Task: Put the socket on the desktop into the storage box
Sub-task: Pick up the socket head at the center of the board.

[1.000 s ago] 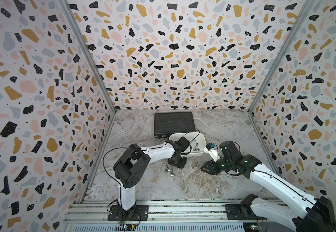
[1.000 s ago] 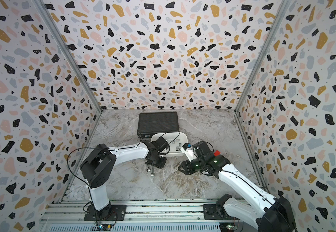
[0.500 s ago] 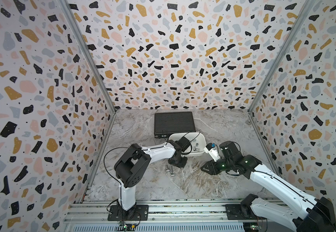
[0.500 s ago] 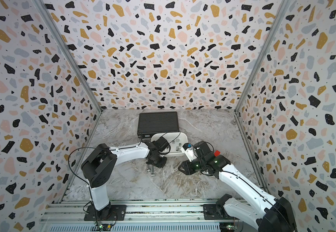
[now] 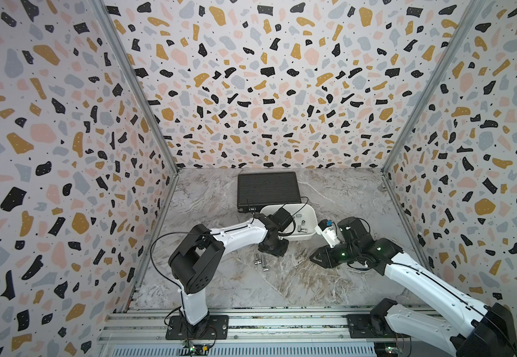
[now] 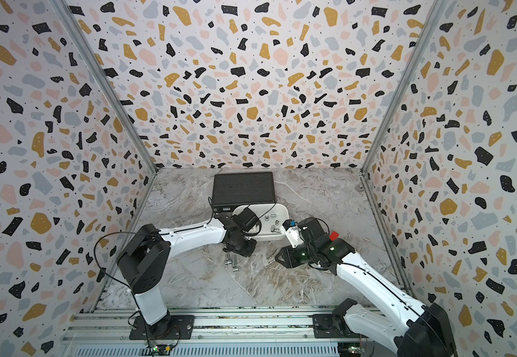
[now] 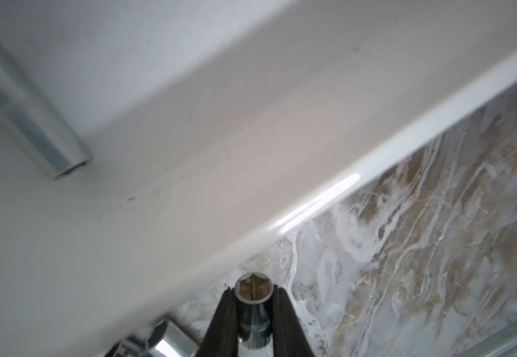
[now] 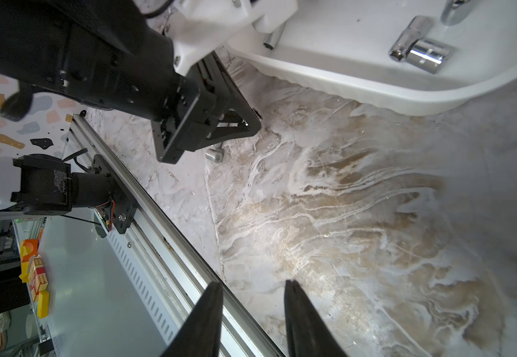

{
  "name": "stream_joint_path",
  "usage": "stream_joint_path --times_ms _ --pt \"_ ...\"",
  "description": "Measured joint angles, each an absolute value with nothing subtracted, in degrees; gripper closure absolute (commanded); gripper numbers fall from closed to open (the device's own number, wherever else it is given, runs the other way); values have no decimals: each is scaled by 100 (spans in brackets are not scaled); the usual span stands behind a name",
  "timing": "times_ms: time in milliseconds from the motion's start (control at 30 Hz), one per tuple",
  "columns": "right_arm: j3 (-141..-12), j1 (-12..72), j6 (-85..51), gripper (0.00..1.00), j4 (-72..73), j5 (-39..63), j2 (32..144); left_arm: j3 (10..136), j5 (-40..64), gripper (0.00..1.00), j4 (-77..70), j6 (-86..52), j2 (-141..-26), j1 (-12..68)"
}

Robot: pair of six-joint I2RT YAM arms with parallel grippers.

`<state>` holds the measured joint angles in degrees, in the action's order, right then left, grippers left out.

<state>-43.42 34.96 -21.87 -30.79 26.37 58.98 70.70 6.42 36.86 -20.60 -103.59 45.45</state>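
left gripper [image 7: 253, 290] clenched on a socket [image 7: 254, 312]
it sits just outside the near rim of the storage box [image 5: 311, 218], beside loose sockets [image 5: 260, 262] on the surface [image 5: 282, 278]; right gripper [image 8: 252, 287] released, empty.

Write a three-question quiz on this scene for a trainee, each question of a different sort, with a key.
1. True or false: the left gripper is shut on a socket.
2. Pick one. The right gripper is: A) shut on a socket, B) open and empty, C) shut with nothing in it.
3. Fill the gap: some loose sockets lie on the desktop, while others lie inside the ____.

Key
1. True.
2. B.
3. storage box.
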Motion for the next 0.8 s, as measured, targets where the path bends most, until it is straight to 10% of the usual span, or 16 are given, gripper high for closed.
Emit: stream_joint_path --times_ms 800 --pt "-5151 2886 -2464 62 -2956 2156 6663 9065 698 92 3935 -2053 -10995 4152"
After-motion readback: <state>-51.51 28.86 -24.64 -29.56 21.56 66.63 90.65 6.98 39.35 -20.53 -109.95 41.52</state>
